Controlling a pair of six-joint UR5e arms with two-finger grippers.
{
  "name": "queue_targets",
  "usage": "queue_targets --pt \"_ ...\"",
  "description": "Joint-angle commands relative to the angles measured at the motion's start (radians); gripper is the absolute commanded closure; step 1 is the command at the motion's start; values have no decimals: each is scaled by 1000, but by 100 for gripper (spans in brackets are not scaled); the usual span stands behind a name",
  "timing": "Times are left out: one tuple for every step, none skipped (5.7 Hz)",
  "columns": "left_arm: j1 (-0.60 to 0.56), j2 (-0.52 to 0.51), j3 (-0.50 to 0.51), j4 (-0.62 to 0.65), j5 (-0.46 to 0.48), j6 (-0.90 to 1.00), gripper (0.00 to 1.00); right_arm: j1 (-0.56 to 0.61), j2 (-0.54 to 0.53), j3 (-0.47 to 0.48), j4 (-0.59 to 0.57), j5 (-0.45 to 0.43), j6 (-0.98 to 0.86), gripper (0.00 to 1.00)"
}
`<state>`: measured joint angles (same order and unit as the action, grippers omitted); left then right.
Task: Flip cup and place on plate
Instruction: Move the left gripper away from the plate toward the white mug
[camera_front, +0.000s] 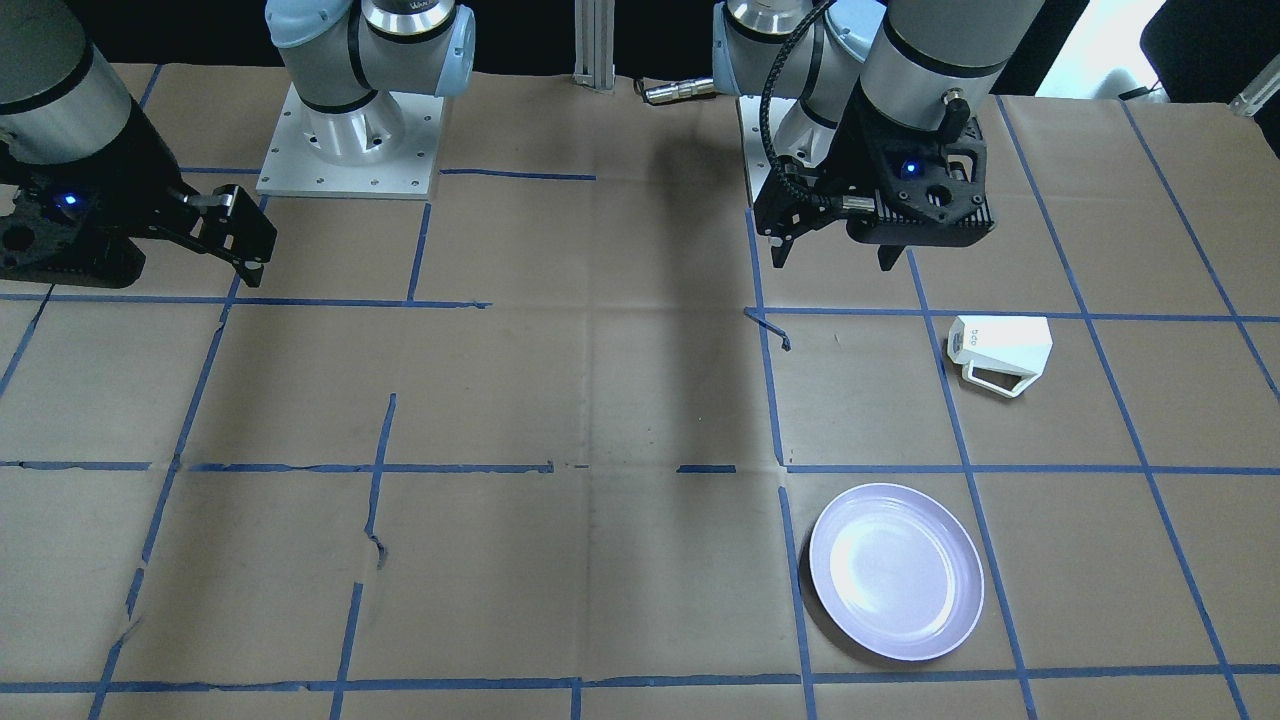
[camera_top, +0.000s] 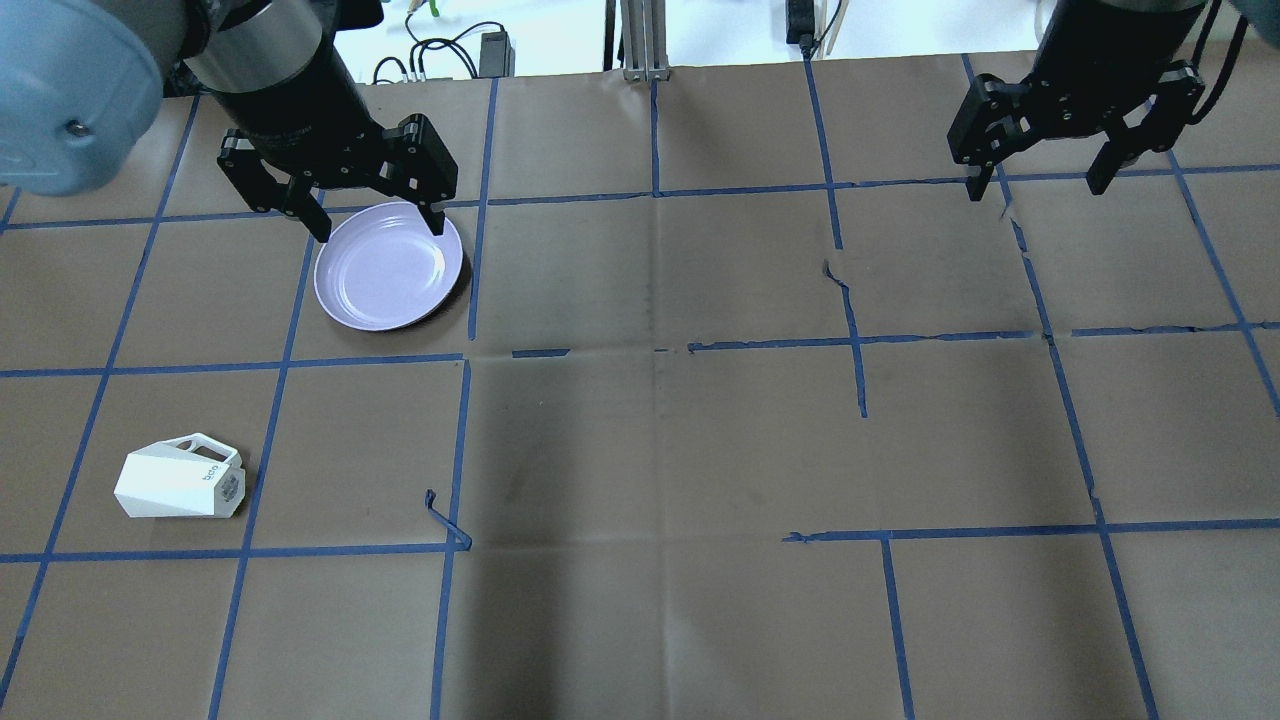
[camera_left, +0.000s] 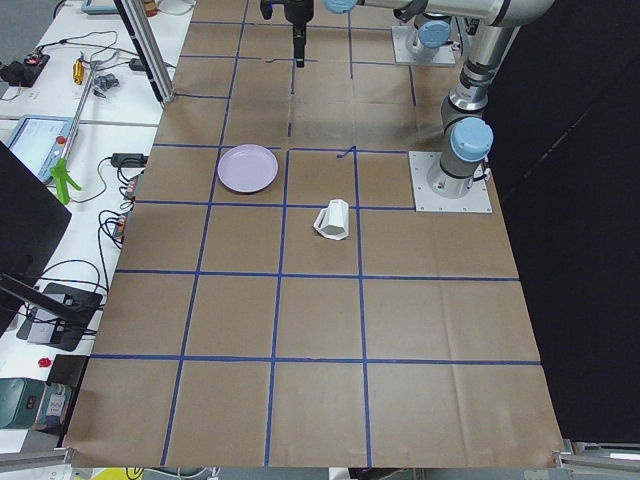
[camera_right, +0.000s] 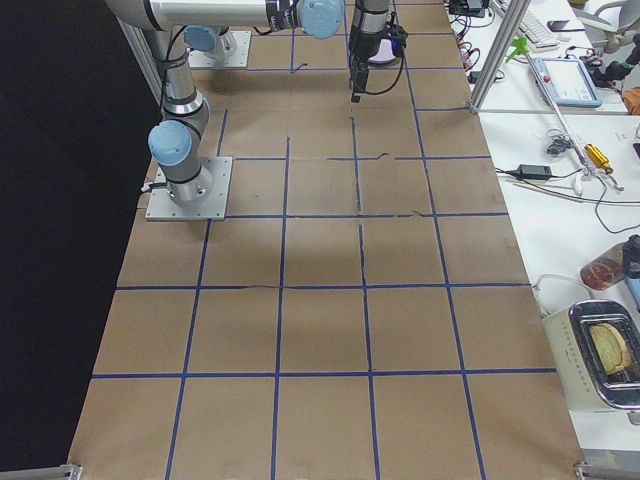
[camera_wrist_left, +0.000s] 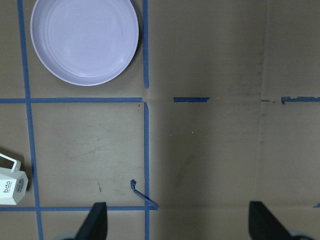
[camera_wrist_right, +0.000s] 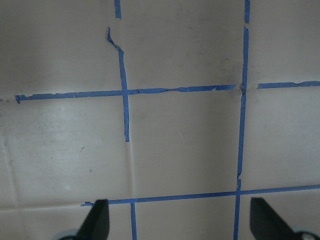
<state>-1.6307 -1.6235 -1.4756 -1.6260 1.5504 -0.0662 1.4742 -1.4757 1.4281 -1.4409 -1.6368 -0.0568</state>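
The white faceted cup (camera_front: 1000, 352) lies on its side on the table, handle towards the operators' side; it also shows in the overhead view (camera_top: 180, 482), the exterior left view (camera_left: 333, 219) and the left wrist view (camera_wrist_left: 10, 186). The lavender plate (camera_front: 897, 570) sits empty about one grid square from it (camera_top: 388, 266) (camera_wrist_left: 85, 40). My left gripper (camera_top: 378, 228) (camera_front: 833, 262) hangs open and empty, high above the table, clear of cup and plate (camera_wrist_left: 180, 222). My right gripper (camera_top: 1036, 188) is open and empty over bare paper on the far side (camera_wrist_right: 180, 222).
Brown paper with a blue tape grid covers the table. A peeled curl of tape (camera_top: 447, 520) sticks up to the right of the cup. The arm bases (camera_front: 350, 140) stand at the robot's edge. A bench with electronics and cables (camera_left: 60, 150) (camera_right: 570, 90) runs along one side of the table.
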Motion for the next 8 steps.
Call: queue_targets --pt "2 5 -2 0 -3 0 1 0 0 0 0 0 0 0" --pt "11 11 -5 -5 2 3 1 0 0 0 -1 0 0 0" --pt "35 19 -5 -11 4 37 1 0 0 0 -1 0 0 0" --pt "95 37 -6 -41 5 89 1 0 0 0 0 0 0 0" --pt "195 66 -8 -87 8 206 1 0 0 0 -1 0 0 0" --pt "310 83 -8 -125 8 344 1 0 0 0 0 0 0 0" --pt "428 85 -8 -135 8 484 1 0 0 0 0 0 0 0" --pt "545 83 -8 -149 10 616 1 0 0 0 0 0 0 0"
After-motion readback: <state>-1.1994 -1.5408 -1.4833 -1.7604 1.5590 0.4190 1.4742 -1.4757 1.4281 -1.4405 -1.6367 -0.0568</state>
